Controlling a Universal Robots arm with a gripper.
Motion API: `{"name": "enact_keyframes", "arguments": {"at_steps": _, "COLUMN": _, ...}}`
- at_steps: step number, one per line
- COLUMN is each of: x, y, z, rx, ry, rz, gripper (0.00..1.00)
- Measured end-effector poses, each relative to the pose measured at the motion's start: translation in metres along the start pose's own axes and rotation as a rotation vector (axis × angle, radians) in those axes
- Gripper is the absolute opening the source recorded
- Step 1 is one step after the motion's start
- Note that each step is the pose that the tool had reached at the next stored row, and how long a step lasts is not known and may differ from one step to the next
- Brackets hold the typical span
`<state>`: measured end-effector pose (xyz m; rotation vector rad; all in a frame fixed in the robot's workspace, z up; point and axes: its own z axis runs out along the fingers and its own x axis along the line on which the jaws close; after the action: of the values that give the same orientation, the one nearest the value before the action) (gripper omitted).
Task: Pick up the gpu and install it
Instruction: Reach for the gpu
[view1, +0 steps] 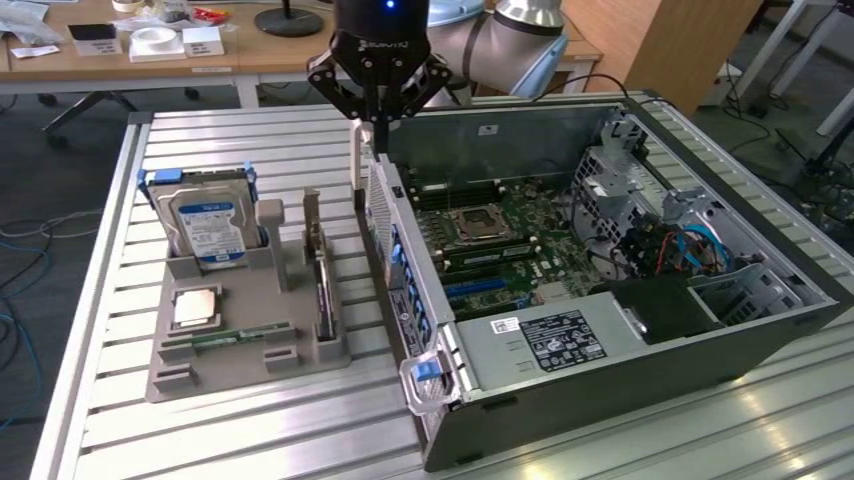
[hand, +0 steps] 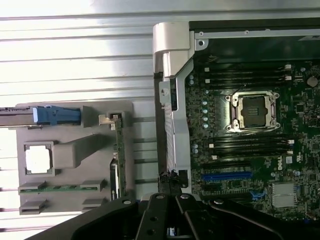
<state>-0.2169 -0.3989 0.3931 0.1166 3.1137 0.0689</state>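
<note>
Gripper (view1: 379, 125) shut and empty above the computer case (view1: 641, 350) wall; gpu (view1: 320, 280) unpicked in the holder (view1: 200, 375) on the exterior view's left, needing the jaws opened.

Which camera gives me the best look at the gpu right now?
The exterior view. There the gpu stands on edge in the gray holder, with its length and part of its side face visible. The wrist view looks down on the gpu, so it appears edge-on, as a thin strip.
</note>
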Motion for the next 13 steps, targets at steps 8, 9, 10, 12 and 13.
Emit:
{"name": "enact_keyframes", "arguments": {"at_steps": 8, "x": 0.0048, "y": -0.0003, "z": -0.0001, "rx": 0.0, "ry": 0.0, "rz": 0.0, "gripper": 0.11}}
{"name": "enact_keyframes", "arguments": {"at_steps": 9, "x": 0.0054, "y": -0.0004, "z": -0.0002, "rx": 0.0, "ry": 0.0, "rz": 0.0, "gripper": 0.11}}
{"name": "enact_keyframes", "arguments": {"at_steps": 10, "x": 0.0057, "y": -0.0004, "z": -0.0001, "rx": 0.0, "ry": 0.0, "rz": 0.0, "gripper": 0.11}}
{"name": "enact_keyframes", "arguments": {"at_steps": 12, "x": 0.0057, "y": -0.0004, "z": -0.0002, "rx": 0.0, "ry": 0.0001, "rz": 0.0, "gripper": 0.11}}
{"name": "enact_keyframes", "arguments": {"at_steps": 13, "x": 0.0058, "y": -0.0004, "z": -0.0002, "rx": 0.0, "ry": 0.0, "rz": 0.0, "gripper": 0.11}}
